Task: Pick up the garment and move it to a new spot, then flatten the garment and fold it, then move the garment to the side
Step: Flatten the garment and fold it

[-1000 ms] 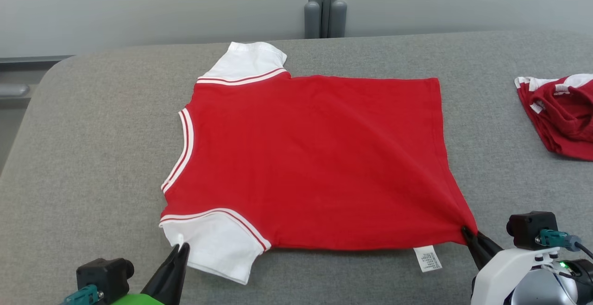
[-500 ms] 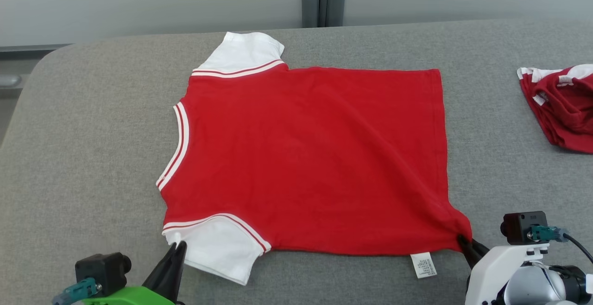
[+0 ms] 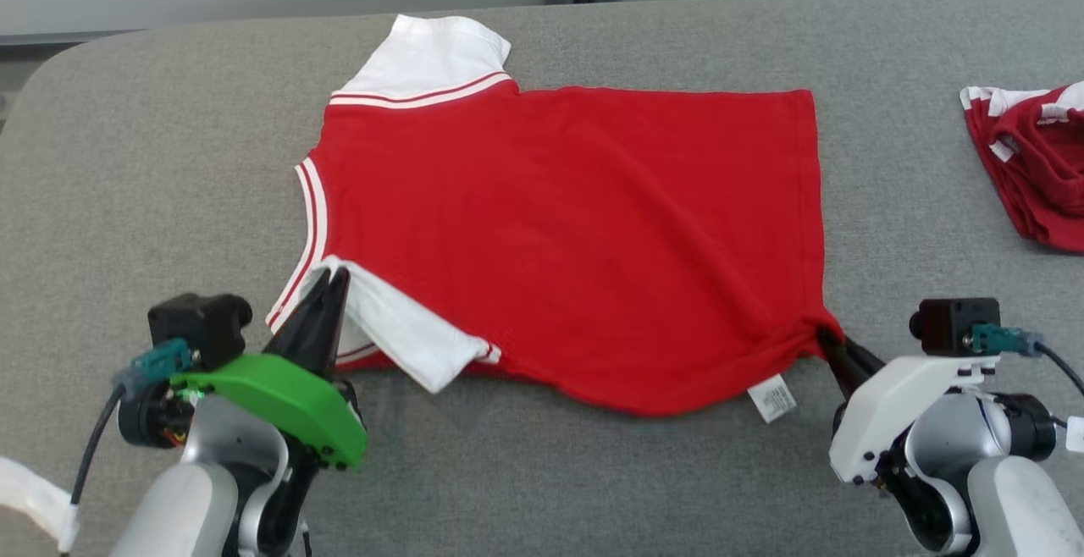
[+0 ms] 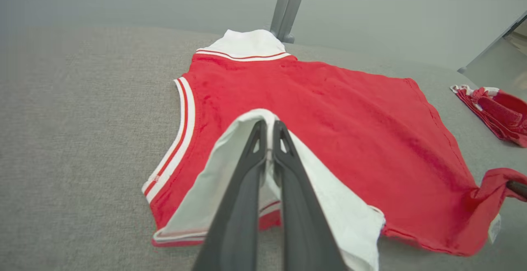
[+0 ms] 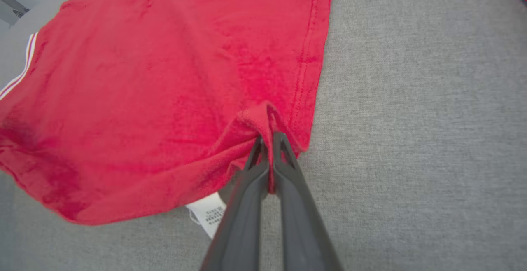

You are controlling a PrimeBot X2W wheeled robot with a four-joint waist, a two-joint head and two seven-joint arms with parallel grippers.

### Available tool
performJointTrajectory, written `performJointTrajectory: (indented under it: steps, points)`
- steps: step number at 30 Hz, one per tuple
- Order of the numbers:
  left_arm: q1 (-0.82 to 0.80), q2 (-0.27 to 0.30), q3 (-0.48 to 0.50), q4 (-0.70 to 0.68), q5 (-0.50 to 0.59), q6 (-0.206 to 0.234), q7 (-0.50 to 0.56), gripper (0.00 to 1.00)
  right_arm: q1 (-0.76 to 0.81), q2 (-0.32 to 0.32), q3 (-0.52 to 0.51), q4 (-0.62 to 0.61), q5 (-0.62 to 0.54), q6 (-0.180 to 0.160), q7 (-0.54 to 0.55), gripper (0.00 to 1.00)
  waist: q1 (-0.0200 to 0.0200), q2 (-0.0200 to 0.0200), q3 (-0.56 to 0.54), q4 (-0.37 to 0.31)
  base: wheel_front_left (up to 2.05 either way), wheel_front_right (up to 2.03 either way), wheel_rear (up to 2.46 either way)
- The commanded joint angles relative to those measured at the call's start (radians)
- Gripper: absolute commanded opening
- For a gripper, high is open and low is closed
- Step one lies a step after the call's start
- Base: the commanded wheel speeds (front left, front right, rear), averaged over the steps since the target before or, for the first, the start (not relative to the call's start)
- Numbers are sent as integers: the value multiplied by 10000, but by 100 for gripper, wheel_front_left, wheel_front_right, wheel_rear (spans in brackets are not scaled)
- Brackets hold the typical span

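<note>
- The red garment (image 3: 576, 227) lies spread over the middle of the grey padded table (image 3: 169, 159). Its neckline is toward the left of the frame and its hem toward the right. The far white sleeve (image 3: 432, 53) lies flat at the upper centre.
- At the lower left, the left gripper (image 3: 326, 286) has its fingers clenched on the near white sleeve (image 3: 406, 328). The sleeve is raised off the table and turned over onto the red body.
- At the lower right, the right gripper (image 3: 826, 341) is pinched tight on the near hem corner (image 5: 263, 114). The cloth there is gathered into creases, and the care label (image 3: 771, 398) hangs just beside it.
- From where I stand this looks like the start of the lengthwise fold, with the near long edge being carried up the frame toward the far one.
- The red edge between the two grips bows downward in the frame, so there is slack. Drawing the arms slightly apart would take it up before the edge travels further.
- Both arms should rise and advance together at the same height, or the fold line will run crooked.
- The lift need only clear the cloth underneath. Going higher risks dragging the far edge out of place.
- I'd lay sleeve over sleeve and corner over corner, and let go only once the cloth rests flat.
- A second red garment (image 3: 1033, 168) sits at the right edge, well apart, and should not interfere.
</note>
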Motion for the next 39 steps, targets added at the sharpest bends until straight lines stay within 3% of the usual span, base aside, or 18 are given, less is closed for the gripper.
performJointTrajectory:
  steps: [1,10,20,21,23,24,26,33,39]
  points:
    - [-489,-38,-17,310,134,-108,-98,0,-290,79,-68,7,-69,-16,-121,0,0,-1,208,-155,0,0,0]
    - [-2434,-341,19,2476,461,-502,-958,0,-1431,348,-249,535,-488,-14,-356,0,0,-1,667,-463,0,0,0]
    - [-3405,-608,-31,4070,570,-737,-1793,0,-2008,426,-150,995,-702,-14,-694,0,0,-1,966,-655,0,0,0]
    - [-3462,-622,-14,4182,589,-722,-1853,0,-2054,431,-167,1033,-715,-14,-751,8,0,-1,977,-665,0,0,0]
    - [-3561,-643,-29,4437,622,-707,-1976,0,-2121,450,-218,1059,-761,-14,-996,74,0,-1,982,-684,0,0,0]
    - [-3619,-659,-29,4549,661,-673,-2085,37,-2158,454,-271,1091,-796,-16,-1118,100,0,-1,976,-693,0,0,0]
    - [-3720,-688,-66,4814,746,-716,-2355,100,-2195,479,-248,1089,-876,-14,-1387,100,0,-1,914,-703,0,0,0]
    - [-3670,-704,-95,4947,669,-887,-2766,100,-1778,487,-559,630,-1031,-14,-1830,100,0,-1,634,-615,0,0,0]
    - [-2954,-299,-11,4313,491,-733,-2394,100,-1238,489,-548,-214,-1424,-14,-1652,100,0,-1,335,-514,0,0,0]
